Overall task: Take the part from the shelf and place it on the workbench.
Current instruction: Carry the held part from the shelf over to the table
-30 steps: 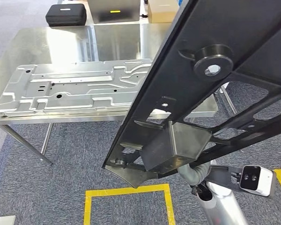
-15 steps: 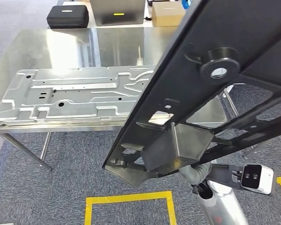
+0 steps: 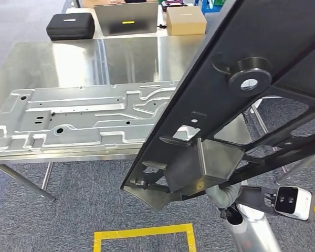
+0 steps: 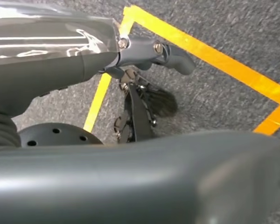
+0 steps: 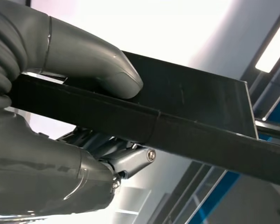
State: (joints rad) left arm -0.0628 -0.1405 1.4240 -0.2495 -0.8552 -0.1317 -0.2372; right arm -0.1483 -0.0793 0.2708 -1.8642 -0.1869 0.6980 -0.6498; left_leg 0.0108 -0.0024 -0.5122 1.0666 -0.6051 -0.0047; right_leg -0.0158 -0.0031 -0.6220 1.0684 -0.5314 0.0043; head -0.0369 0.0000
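A large black frame part (image 3: 243,89) with cut-outs and a round boss tilts across the right of the head view, its lower end hanging over the front edge of the steel workbench (image 3: 108,58). My right hand (image 3: 224,194) grips it from beneath. In the right wrist view the thumb (image 5: 96,65) presses on one face of the black part (image 5: 188,116) and the fingers (image 5: 110,151) curl under it. My left hand (image 4: 145,79) hangs over the carpet, holding nothing, fingers apart.
A silver stamped metal panel (image 3: 80,118) lies along the workbench's front. Behind the bench are a black case (image 3: 71,26), a laptop (image 3: 126,18) and a cardboard box (image 3: 186,21). Yellow tape (image 3: 144,231) marks the grey carpet in front of the bench.
The whole picture has shifted: the camera has moved, and the workbench sits lower and further left in view. The black part stays in my right hand at the same tilt.
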